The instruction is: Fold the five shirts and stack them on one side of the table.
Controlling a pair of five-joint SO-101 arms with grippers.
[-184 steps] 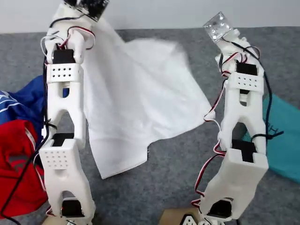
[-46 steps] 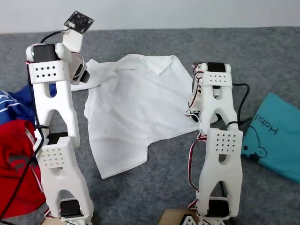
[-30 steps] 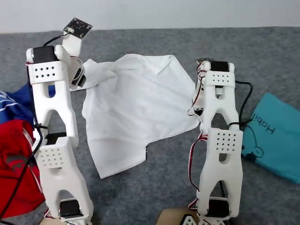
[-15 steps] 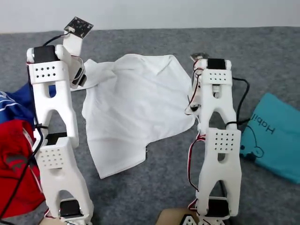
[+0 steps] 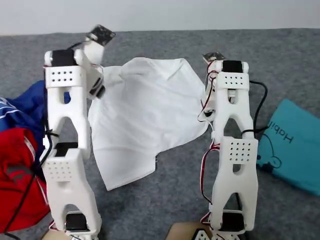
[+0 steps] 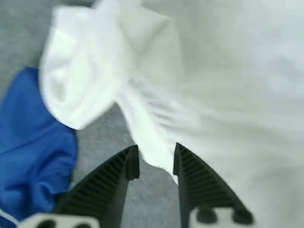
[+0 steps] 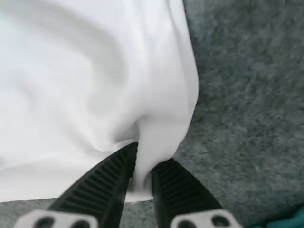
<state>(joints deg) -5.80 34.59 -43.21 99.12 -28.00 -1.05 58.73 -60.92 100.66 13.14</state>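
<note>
Looking like a robotics lab bench: two white 3D-printed arms (image 5: 67, 115) with exposed wiring (image 5: 206, 107) sitting on a grey felt-covered table (image 5: 180, 200), plain wall (image 5: 160, 15) running behind.

I'm seeing the left end effector (image 6: 156, 159) hanging low over the white shirt (image 6: 228, 85). Its black ribbed fingers (image 6: 111, 183) are standing apart, with the shirt's edge lying between their tips. The shirt's bunched sleeve (image 6: 80, 80) is lying just beside a blue shirt (image 6: 28, 156) on the grey table (image 6: 19, 33).
</note>
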